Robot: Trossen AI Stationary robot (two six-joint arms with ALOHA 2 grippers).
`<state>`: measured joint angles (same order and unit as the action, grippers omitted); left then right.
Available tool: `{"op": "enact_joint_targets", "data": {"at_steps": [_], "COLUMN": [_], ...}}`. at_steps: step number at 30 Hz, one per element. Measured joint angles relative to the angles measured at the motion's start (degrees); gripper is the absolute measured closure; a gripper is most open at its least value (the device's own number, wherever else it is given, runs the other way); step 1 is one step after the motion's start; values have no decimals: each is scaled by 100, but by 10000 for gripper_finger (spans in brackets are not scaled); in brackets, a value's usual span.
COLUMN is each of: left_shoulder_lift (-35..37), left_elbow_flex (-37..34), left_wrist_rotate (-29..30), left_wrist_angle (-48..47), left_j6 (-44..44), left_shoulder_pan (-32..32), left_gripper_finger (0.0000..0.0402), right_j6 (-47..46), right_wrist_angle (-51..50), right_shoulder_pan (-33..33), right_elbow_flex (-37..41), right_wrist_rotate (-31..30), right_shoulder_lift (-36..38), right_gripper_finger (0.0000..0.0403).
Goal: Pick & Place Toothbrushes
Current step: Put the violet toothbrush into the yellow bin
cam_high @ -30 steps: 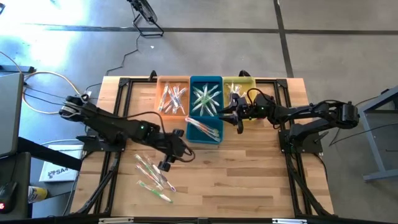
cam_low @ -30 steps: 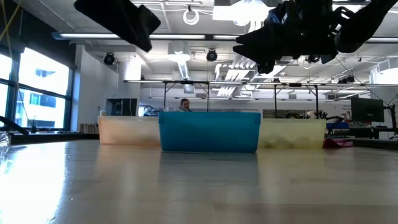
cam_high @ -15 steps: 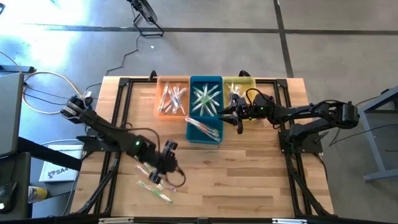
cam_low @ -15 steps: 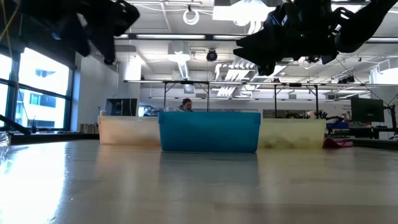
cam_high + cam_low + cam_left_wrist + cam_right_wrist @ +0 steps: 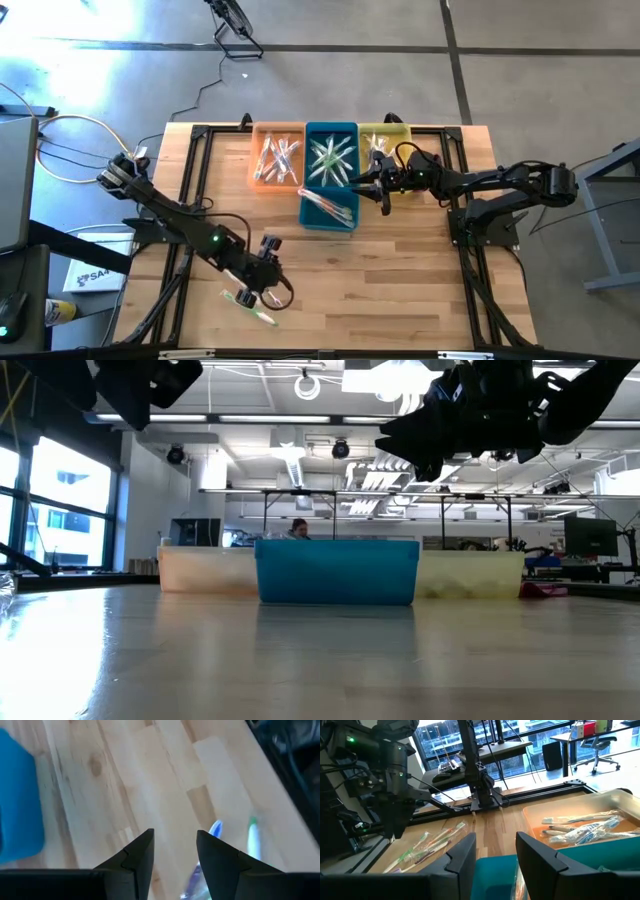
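Note:
Several wrapped toothbrushes [image 5: 248, 298] lie flat on the wood table near its front left; in the left wrist view they show as a blue one [image 5: 215, 828] and a green one [image 5: 253, 837]. My left gripper [image 5: 264, 278] hovers open just above them, tipped downward, with bare table and part of the blue one showing between its fingers [image 5: 175, 855]. More toothbrushes lie in the orange bin [image 5: 277, 158], the two blue bins [image 5: 331, 170] and the yellow bin [image 5: 384, 142]. My right gripper [image 5: 366, 185] stands open and level over the blue bins' right side, holding nothing [image 5: 495, 851].
Three bins stand side by side at the table's far middle [image 5: 337, 570], with a second blue one in front. Black frame rails [image 5: 190, 170] run along the table's left and right sides. Bare wood [image 5: 400, 280] lies between the bins and the near edge.
My left gripper has swung from beside the front blue bin toward the table's near edge and a little left. It now stands over the loose toothbrushes and has stayed open. The toothbrushes have not moved.

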<state>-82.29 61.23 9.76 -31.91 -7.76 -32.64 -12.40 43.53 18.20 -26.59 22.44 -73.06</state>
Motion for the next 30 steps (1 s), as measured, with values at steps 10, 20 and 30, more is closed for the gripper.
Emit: {"op": "enact_joint_targets", "data": {"at_steps": [10,20,30], "left_shoulder_lift": [-1,-5,-654], "left_elbow_flex": [-4,-4,-5], "left_wrist_rotate": [-2,-53,-359], "left_wrist_angle": [1129,1604,1119], "left_j6": [-929,-784,-753], "left_shoulder_pan": [-1,-1,-52], "left_gripper_finger": [258,258,258], "right_j6": [0,0,5], "right_wrist_angle": [-4,-4,-8], "right_shoulder_pan": [-1,-263,-476], "right_elbow_flex": [0,0,0], "right_wrist_rotate": [7,4,-42], "right_shoulder_lift": [0,0,0], "right_gripper_finger": [270,270,270]}}
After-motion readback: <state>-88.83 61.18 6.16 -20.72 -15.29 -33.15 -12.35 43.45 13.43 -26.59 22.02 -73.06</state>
